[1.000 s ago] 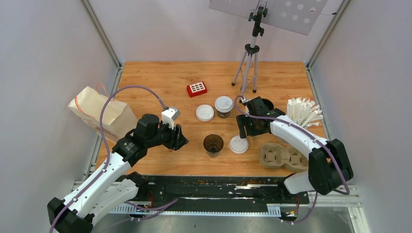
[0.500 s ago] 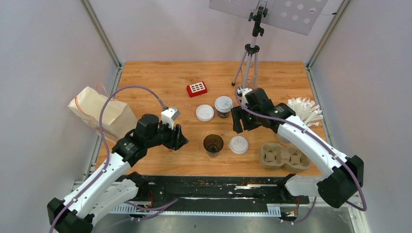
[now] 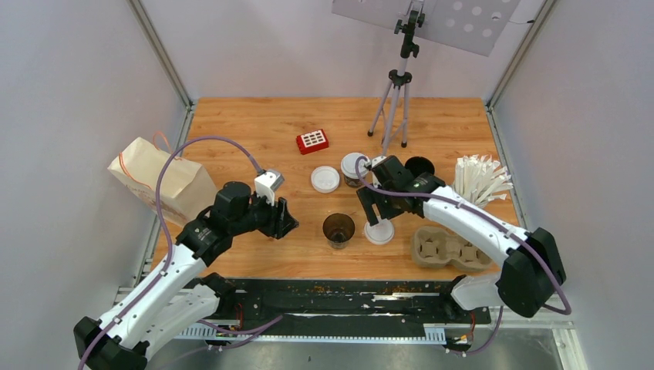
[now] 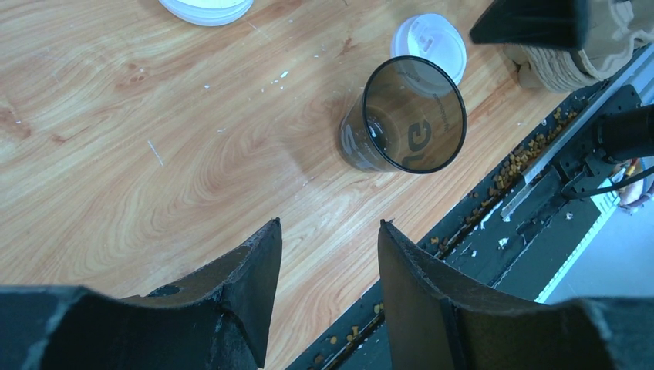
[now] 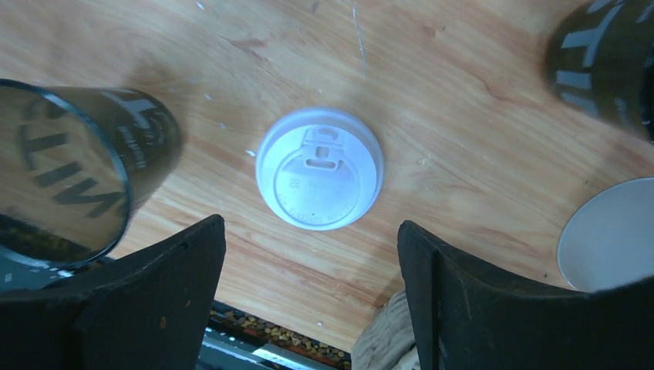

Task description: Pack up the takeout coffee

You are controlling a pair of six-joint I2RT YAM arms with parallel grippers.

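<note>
Nearest the edge, a tray point(image 3: 423, 248) of grey-brown moulded cardboard, matte and fibrous by the look, with no cup in the round wells that show. Just beyond, an open cup point(image 3: 338, 229): upright, with a dark wall, pale print and a thin round rim. Just right of it, flat on the wood, a lid point(image 5: 319, 168) of smooth white plastic, round, with a raised sip tab. Above that lid, the right gripper point(image 5: 308, 222), jaws spread wide to either side and gripping nothing. Left of the open cup, the left gripper point(image 4: 328, 223), held well above the table and pointed at it, jaws partly apart, likewise bare. Reads as the lidding step, with loading into the tray not yet begun. Calls next for a straight drop onto the lid, a light pinch across its thin rim, then a level press onto the open cup; probably wants the left side to steady that light wall. Farther back, a second lid point(image 3: 325, 179), a lidded cup point(image 3: 353, 163) partly behind the right arm, a dark cup point(image 3: 420, 165), paper-wrapped straws point(image 3: 482, 179), a red box point(image 3: 312, 141), a tripod point(image 3: 395, 100); off left, a paper bag point(image 3: 158, 179).
</note>
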